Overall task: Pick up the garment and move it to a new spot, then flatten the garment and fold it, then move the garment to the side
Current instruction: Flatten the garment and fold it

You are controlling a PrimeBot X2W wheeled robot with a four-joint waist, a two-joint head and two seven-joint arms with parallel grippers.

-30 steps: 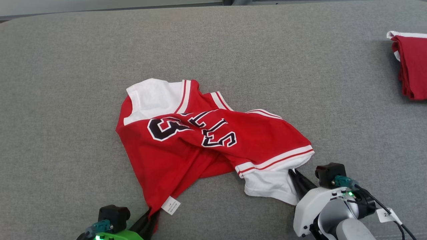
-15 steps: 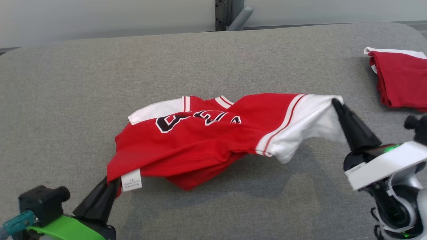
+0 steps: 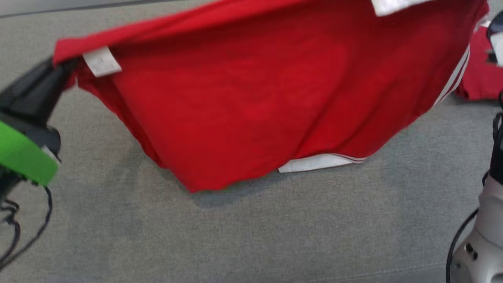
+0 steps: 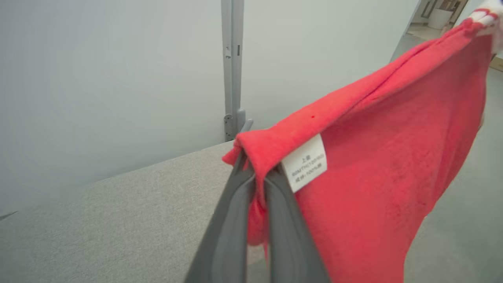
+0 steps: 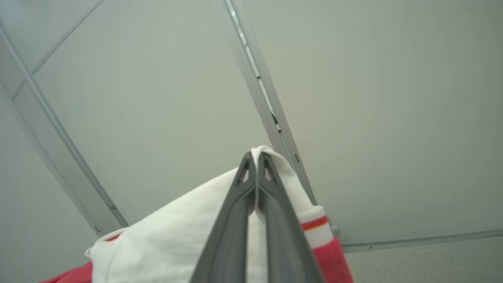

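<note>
The garment (image 3: 251, 98) is a red jersey with white trim, stretched in the air above the grey surface between both arms. My left gripper (image 3: 59, 67) is shut on its red corner by the white care label (image 3: 101, 61); the left wrist view shows that gripper (image 4: 255, 167) pinching the red cloth (image 4: 393, 157) beside the label (image 4: 305, 163). My right gripper (image 5: 255, 157) is shut on the white edge of the garment (image 5: 165, 243), pointing up toward a pale wall. The lowest fold of the garment hangs close over the surface.
A grey padded surface (image 3: 251, 236) spreads below. A second folded red garment (image 3: 481, 74) lies at the far right. My right arm's pale housing (image 3: 477, 251) stands at the lower right, and a dark cable (image 3: 23, 232) hangs at the lower left.
Both grippers have risen with the garment, lifting it off the surface and spreading it wide between them. The head camera has shifted as well.
</note>
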